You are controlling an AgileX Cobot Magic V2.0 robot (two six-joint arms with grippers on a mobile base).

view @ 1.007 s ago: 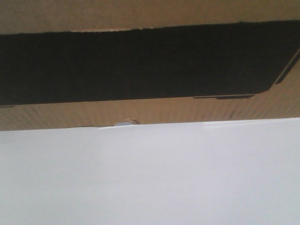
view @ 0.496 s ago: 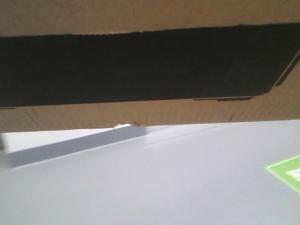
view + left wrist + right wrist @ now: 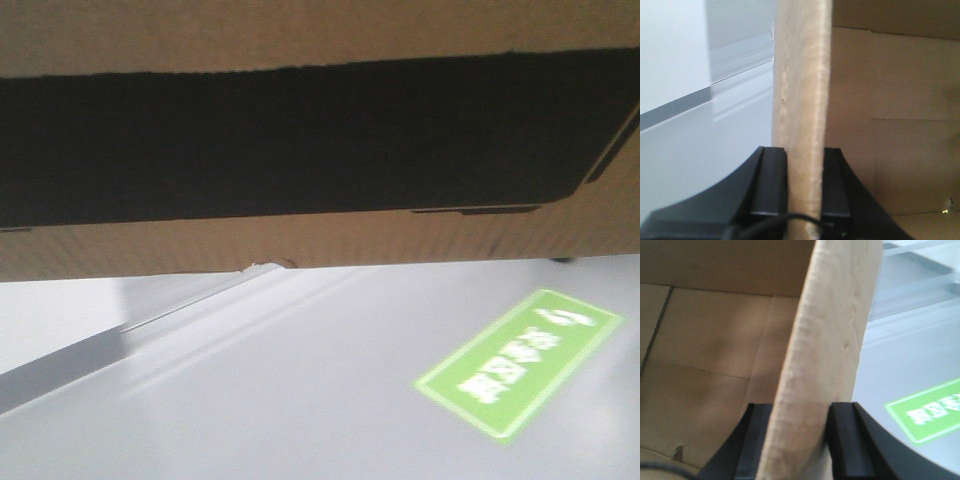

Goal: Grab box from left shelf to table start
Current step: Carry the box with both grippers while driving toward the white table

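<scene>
1. White surface [image 3: 40, 315], far left, is bordered by a grey band [image 3: 60, 372].
2. Left jaws are closed tight on the box [image 3: 800, 100] wall.
3. The box is held up front, above grey floor [image 3: 330, 410].
4. Right jaws are clamped on its opposite wall.
5. Green floor sign [image 3: 520, 362] is seen right.

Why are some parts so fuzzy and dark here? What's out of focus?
Front view: the box is fairly sharp, but its black panel shows no detail, and the green sign looks soft. Left wrist view: the box wall in the left gripper is too near the lens and blurs. Right wrist view: same blur at the right gripper.
</scene>
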